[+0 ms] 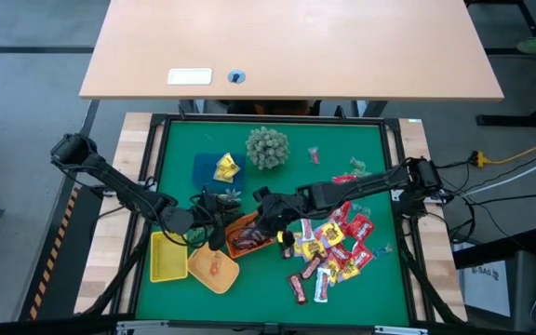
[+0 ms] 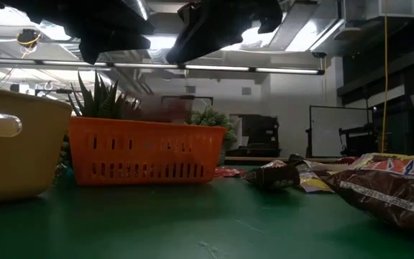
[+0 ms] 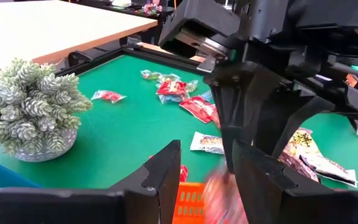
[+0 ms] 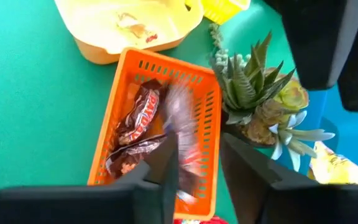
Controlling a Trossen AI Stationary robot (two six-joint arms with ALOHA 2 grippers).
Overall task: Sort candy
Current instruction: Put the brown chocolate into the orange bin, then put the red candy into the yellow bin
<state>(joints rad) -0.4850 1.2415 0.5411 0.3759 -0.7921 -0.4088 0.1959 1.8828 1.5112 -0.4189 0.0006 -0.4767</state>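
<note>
Most of the candy (image 1: pixel 335 247) lies as a heap of red, yellow and brown packets on the green mat's right half. My right gripper (image 4: pixel 199 142) is open above the orange basket (image 4: pixel 160 62), which holds dark brown bars (image 4: pixel 138 121). A blurred red-and-white packet (image 4: pixel 184 134) is in the air under its fingers, over the basket. My left gripper (image 3: pixel 208 149) is open just left of the basket (image 1: pixel 242 225) and faces the right gripper. It holds nothing.
A pale yellow bowl (image 1: pixel 214 270) and a yellow tray (image 1: pixel 167 256) sit left of the basket near the mat's near edge. A small succulent (image 4: pixel 253 87) stands beside the basket. The spiky plant ball (image 1: pixel 266 147) and a yellow packet (image 1: pixel 226 167) on a blue patch lie farther back.
</note>
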